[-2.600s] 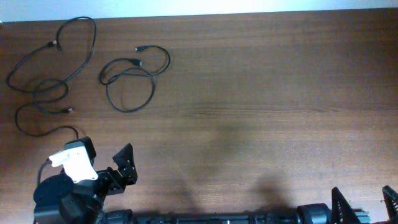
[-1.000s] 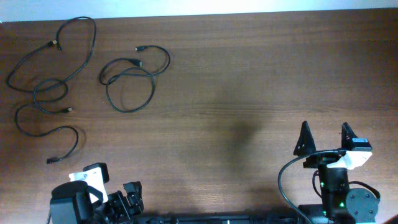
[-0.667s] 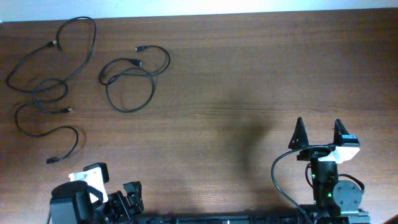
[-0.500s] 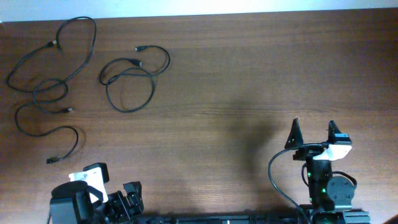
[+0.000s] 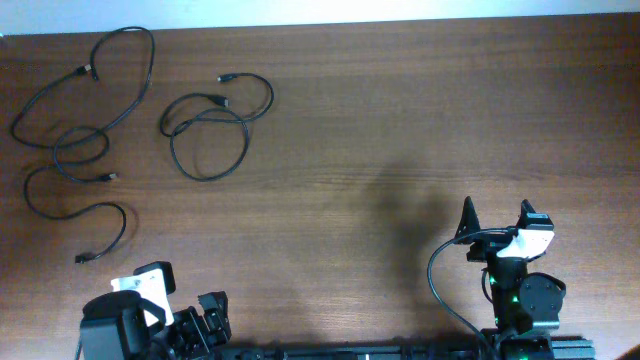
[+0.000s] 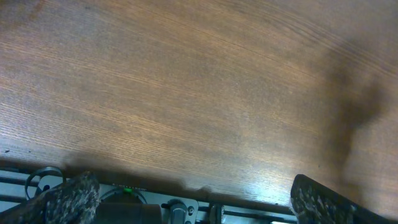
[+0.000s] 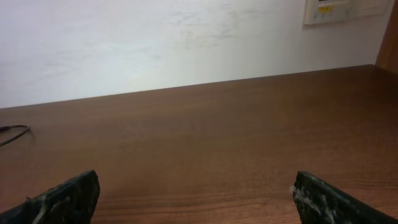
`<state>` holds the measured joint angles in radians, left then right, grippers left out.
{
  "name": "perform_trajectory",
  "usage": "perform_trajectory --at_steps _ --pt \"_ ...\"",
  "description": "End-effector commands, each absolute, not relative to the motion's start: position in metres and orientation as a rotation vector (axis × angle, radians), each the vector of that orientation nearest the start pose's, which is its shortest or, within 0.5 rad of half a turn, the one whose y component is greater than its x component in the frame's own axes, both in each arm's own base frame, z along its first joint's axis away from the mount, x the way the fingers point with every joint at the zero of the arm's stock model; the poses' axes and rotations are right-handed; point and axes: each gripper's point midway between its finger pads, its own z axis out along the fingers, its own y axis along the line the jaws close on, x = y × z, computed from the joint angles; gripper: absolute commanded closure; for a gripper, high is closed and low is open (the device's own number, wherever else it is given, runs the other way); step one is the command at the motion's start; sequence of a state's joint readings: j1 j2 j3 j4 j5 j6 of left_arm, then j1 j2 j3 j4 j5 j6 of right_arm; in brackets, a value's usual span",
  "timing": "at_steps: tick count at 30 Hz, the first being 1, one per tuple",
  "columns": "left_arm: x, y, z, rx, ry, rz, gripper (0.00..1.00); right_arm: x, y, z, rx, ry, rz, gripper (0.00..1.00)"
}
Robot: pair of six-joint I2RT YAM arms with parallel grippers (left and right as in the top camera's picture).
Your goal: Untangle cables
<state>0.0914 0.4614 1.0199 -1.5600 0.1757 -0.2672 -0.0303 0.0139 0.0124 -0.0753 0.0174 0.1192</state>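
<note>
Overhead, we see the right hand (image 5: 497,212) at about 5 o'clock, its two fingers spread wide apart with nothing between them, pointing toward 12 o'clock. The right wrist view agrees: both fingertips (image 7: 68,193) sit at the bottom corners, far apart. Ahead of them is only the bench (image 7: 205,137), with a pale wall (image 7: 155,37) beyond it and a thin black cord (image 7: 13,130) curving in at the 9 o'clock edge. The left hand (image 5: 205,312) sits low at 7 o'clock. Its own wrist view shows it (image 6: 194,198) with fingers parted too, holding nothing, above wood grain and the rail (image 6: 174,205) along the near edge. Well apart from both hands, the cables lie at 10 to 11 o'clock. One is a coiled cable (image 5: 208,120) with two plug tips near its top. On its 9 o'clock side, two longer cables (image 5: 78,132) lie in loose loops that seem to cross at one small loop.
</note>
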Motion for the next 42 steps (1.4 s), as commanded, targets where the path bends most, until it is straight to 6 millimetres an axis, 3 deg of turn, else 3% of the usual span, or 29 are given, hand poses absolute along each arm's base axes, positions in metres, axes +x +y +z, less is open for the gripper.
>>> perform_trajectory --at_steps 1,10,17,42 --pt "0.0926 -0.0233 0.2089 -0.358 2.536 -0.296 0.02 0.2457 -0.0108 0.1552 0.127 1.646 0.045 0.01" --pt "0.0926 -0.0233 0.2089 -0.358 2.536 -0.296 0.01 0.2456 -0.0138 0.1552 0.126 1.646 0.026 0.01" --pt "0.0926 -0.0233 0.2089 -0.358 2.536 -0.296 0.01 0.2457 -0.0124 0.1552 0.023 1.651 -0.057 0.01" --pt "0.0926 -0.0233 0.2089 -0.358 2.536 -0.296 0.01 0.2457 -0.0124 0.1555 0.030 1.650 -0.051 0.01"
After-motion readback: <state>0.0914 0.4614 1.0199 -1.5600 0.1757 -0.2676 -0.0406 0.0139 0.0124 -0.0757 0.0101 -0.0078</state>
